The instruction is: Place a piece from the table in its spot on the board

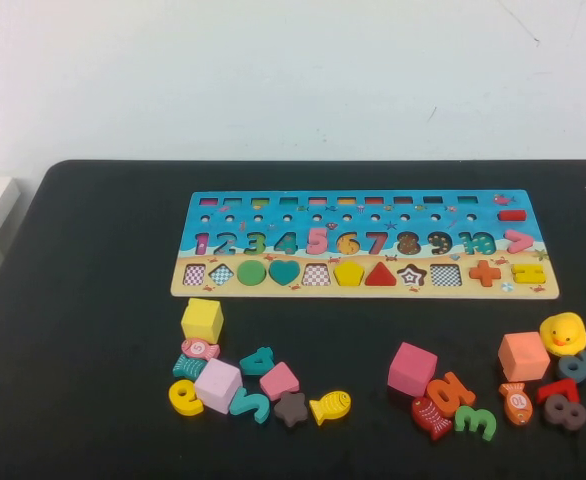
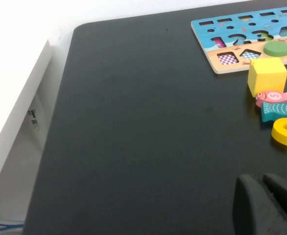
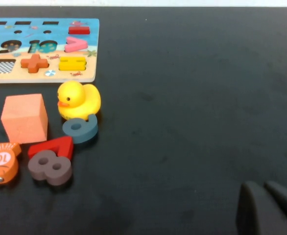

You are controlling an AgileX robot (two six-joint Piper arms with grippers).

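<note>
The board (image 1: 533, 232) lies at the back middle of the black table (image 1: 93, 320). The yellow pentagon piece (image 1: 349, 272) lies flat in its place in the board's shape row, between a checkered square hollow (image 1: 316, 274) and a red triangle (image 1: 380, 273). Neither arm shows in the high view. My left gripper (image 2: 259, 179) hovers shut over bare table, in front of the board (image 2: 202, 24) and the yellow cube (image 2: 266, 76). Over bare table right of the yellow duck (image 3: 78, 100), my right gripper (image 3: 261, 186) is shut too, with nothing held.
Loose pieces lie in two clusters in front of the board: yellow cube (image 1: 202, 320), lilac cube (image 1: 217, 385), yellow fish (image 1: 330, 405) on the left; magenta cube (image 1: 412, 368), salmon cube (image 1: 524, 356), duck (image 1: 563, 332) and numbers on the right. A white ledge (image 2: 21, 112) borders the table's left edge.
</note>
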